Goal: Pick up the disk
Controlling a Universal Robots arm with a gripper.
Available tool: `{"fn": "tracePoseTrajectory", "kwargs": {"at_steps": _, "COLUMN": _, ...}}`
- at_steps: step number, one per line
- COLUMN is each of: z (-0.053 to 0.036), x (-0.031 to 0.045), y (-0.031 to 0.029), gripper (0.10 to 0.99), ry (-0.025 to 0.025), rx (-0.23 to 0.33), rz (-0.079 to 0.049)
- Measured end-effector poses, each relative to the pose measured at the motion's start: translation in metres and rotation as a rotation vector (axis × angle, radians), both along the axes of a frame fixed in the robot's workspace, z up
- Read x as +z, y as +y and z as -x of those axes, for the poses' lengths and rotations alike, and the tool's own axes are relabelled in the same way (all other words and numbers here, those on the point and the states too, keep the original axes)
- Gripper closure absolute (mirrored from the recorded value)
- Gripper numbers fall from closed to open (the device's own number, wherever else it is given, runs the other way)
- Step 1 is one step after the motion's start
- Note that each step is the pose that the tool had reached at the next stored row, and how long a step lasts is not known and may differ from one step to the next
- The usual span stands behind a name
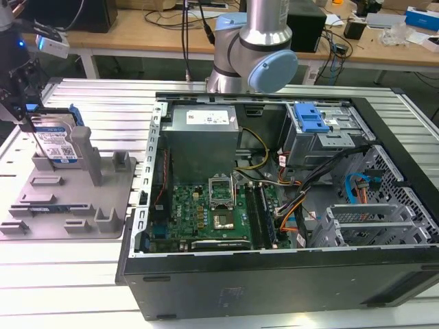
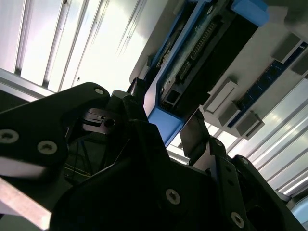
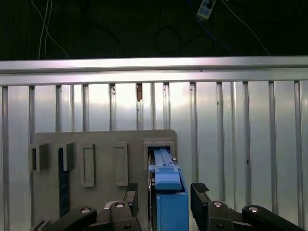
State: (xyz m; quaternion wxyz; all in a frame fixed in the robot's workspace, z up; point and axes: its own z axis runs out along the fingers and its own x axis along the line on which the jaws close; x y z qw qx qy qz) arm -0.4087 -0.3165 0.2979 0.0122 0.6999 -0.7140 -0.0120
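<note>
The disk (image 1: 56,142) stands on edge in a slot of the grey fixture tray (image 1: 68,205) at the exterior view's left. It shows a silver face with a blue-and-white label and a blue plastic frame. My gripper (image 1: 33,118) is right above it and reaches down over its upper end. In the first wrist view the blue-framed disk (image 3: 168,202) runs between the two black fingers (image 3: 199,191), with narrow gaps on both sides. My gripper (image 3: 163,190) is open and straddles it. The second wrist view shows the disk (image 2: 202,53), its connector edge, and the gripper (image 2: 166,109) around its near end.
An open computer case (image 1: 274,192) with a motherboard, cables and a blue-handled drive cage (image 1: 312,120) lies on the exterior view's right of the tray. The robot base (image 1: 257,48) stands behind it. Upright posts (image 1: 92,161) rise from the tray on the ribbed aluminium table (image 3: 240,144).
</note>
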Motion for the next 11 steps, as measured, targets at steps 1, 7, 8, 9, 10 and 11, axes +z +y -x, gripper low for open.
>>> {"fn": "tracePoseTrajectory", "kwargs": {"at_steps": 1, "z": 0.0, "x": -0.0003, "y": 0.0, "gripper": 0.529, "ry": 0.0001, "rx": 0.0, "rz": 0.0}}
{"fn": "tracePoseTrajectory", "kwargs": {"at_steps": 7, "z": 0.0, "x": -0.0005, "y": 0.0, "gripper": 0.529, "ry": -0.0001, "rx": 0.0, "rz": 0.0}}
{"fn": "tracePoseTrajectory", "kwargs": {"at_steps": 8, "z": 0.0, "x": -0.0005, "y": 0.0, "gripper": 0.529, "ry": -0.0001, "rx": 0.0, "rz": 0.0}}
{"fn": "tracePoseTrajectory", "kwargs": {"at_steps": 9, "z": 0.0, "x": -0.0005, "y": 0.0, "gripper": 0.529, "ry": -0.0001, "rx": 0.0, "rz": 0.0}}
{"fn": "tracePoseTrajectory", "kwargs": {"at_steps": 10, "z": 0.0, "x": -0.0006, "y": 0.0, "gripper": 0.529, "ry": -0.0001, "rx": 0.0, "rz": 0.0}}
{"fn": "tracePoseTrajectory", "kwargs": {"at_steps": 11, "z": 0.0, "x": -0.0005, "y": 0.0, "gripper": 0.541, "ry": -0.0001, "rx": 0.0, "rz": 0.0}}
